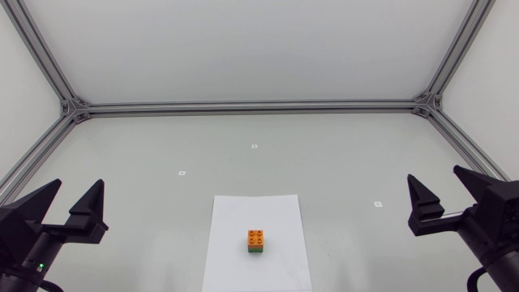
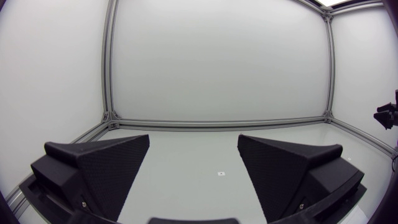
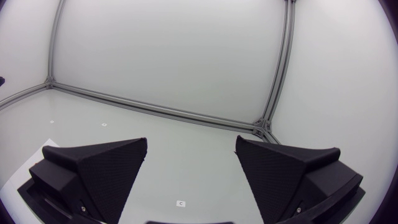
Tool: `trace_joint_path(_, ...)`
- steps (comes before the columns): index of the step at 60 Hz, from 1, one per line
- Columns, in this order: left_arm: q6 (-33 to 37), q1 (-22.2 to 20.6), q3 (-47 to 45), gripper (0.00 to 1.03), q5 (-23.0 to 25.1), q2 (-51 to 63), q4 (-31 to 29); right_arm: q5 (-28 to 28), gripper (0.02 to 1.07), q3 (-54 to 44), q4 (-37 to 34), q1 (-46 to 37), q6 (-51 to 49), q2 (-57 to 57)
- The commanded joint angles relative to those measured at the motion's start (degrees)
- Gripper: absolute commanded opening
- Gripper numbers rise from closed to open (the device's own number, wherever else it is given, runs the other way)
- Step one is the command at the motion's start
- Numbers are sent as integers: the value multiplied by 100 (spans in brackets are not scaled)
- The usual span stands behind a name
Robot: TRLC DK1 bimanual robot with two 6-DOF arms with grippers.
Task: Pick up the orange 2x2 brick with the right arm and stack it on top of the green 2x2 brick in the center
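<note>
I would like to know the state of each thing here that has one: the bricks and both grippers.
orange brick: stacked on the green brick, no gripper touching it.
green brick: under the orange brick, resting on the white sheet.
left gripper: open, empty.
right gripper: open, empty.

Only a letter C is legible here, on one small white tag: the other tags (image 1: 182, 173) on the tabletop (image 1: 340, 162) carry marks too tiny to read.

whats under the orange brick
The orange brick sits on a green brick. Only a thin strip of the green brick's near side shows, and its top is covered. The stack stands on a white sheet.
</note>
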Motion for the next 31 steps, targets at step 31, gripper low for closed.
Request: trace_joint_path(31,73,16,-235,99,23,-45,-84,244,103,-740,454,178,1063,-790)
